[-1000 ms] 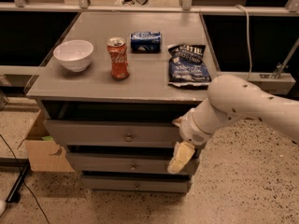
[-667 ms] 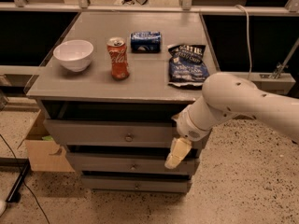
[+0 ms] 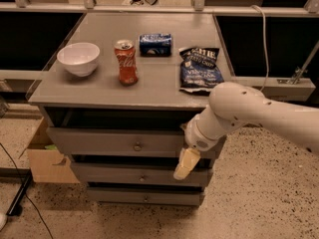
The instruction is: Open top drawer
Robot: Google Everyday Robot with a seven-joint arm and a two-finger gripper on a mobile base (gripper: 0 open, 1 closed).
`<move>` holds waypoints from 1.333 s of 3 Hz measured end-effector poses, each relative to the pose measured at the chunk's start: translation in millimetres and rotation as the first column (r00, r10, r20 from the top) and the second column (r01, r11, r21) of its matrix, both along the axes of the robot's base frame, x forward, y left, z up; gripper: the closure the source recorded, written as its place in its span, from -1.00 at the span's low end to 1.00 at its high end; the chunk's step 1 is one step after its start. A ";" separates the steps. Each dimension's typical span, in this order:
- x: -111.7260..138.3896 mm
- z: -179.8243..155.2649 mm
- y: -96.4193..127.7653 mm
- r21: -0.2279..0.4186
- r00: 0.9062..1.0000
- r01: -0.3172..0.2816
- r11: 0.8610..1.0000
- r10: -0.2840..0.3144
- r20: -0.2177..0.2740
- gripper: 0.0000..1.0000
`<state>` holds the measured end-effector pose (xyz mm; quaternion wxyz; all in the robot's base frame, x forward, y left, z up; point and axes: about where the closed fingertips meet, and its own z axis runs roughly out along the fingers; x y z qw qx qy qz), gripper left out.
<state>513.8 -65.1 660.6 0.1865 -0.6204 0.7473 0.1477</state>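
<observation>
The top drawer is the widest grey front, just under the tabletop, with a small round metal knob at its centre. A dark gap shows between the tabletop and this front. My gripper, cream-coloured at its tip, hangs from the white arm in front of the right end of the drawers. It points down, level with the seam between the top front and the mid-sized front. It is to the right of the knob and a little below it, not touching it.
On the tabletop stand a white bowl, a red cola can, a blue can lying on its side and a dark chip bag. The narrowest drawer front is lowest. A cardboard box sits left of the cabinet.
My gripper and arm have moved a little to the left along the drawer fronts, toward the knob. The drawers and tabletop objects have not moved.
</observation>
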 end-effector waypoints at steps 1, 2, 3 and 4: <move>0.0 0.0 0.0 0.000 1.000 0.000 1.000 0.000 0.000 -1.00; -7.5 2.0 3.1 0.024 1.000 -0.013 1.000 0.013 -0.015 -1.00; -22.7 15.0 2.7 0.095 0.999 -0.037 0.995 0.040 -0.031 -1.00; -22.9 15.0 2.6 0.096 0.999 -0.037 0.995 0.040 -0.031 -1.00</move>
